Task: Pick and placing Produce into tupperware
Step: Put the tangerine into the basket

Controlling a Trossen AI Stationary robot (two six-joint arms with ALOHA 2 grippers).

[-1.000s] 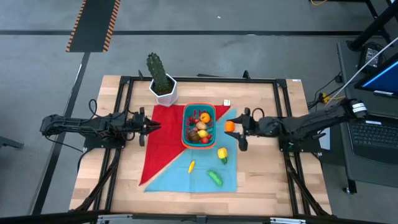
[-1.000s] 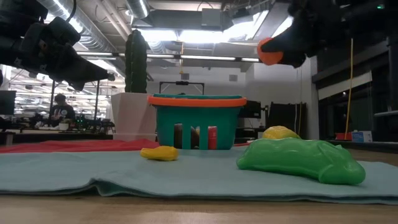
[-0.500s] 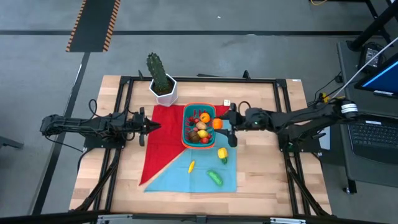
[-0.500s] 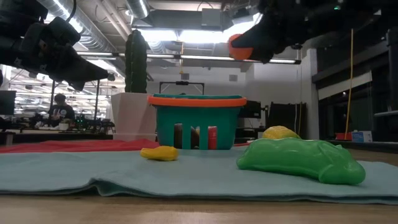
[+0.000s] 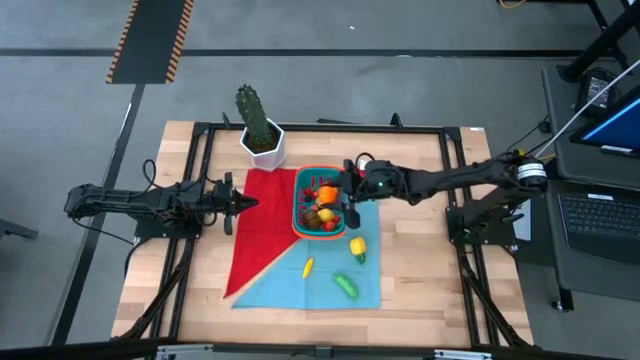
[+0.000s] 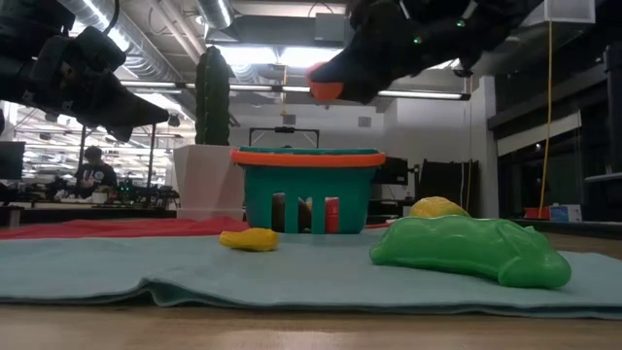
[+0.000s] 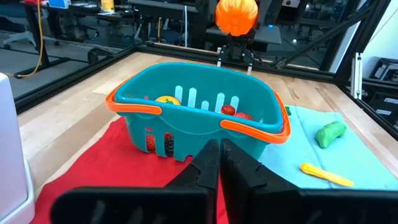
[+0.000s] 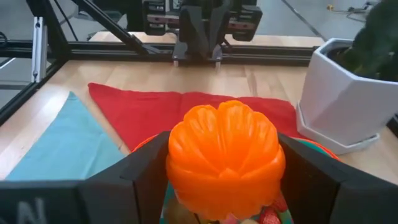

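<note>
The teal tupperware (image 5: 300,212) with an orange-red rim stands on the cloths at mid-table and holds several produce pieces. My right gripper (image 5: 338,196) is shut on an orange pumpkin-like piece (image 8: 224,158), above the tupperware's right part; the piece also shows in the low view (image 6: 326,90) and the left wrist view (image 7: 236,15). A yellow pepper (image 5: 357,246), a small yellow piece (image 5: 308,267) and a green piece (image 5: 346,286) lie on the blue cloth. My left gripper (image 5: 240,203) is shut and empty, held above the red cloth left of the tupperware. My right gripper pinches the orange piece by its two opposite sides (image 8: 177,168) between its two fingers (image 8: 146,177). The fingers come level from the table's right side. The piece is lifted clear, above the tupperware's rim (image 6: 309,156).
A green cactus in a white pot (image 5: 262,135) stands just beyond the tupperware's far left corner. A red cloth (image 5: 262,225) and a blue cloth (image 5: 325,280) cover the table's middle. A black frame (image 5: 200,150) runs around the work area.
My right gripper has gone toward the table's left edge with the orange piece, from right of the tupperware to above it, staying shut on it. The piece has stayed lifted clear.
</note>
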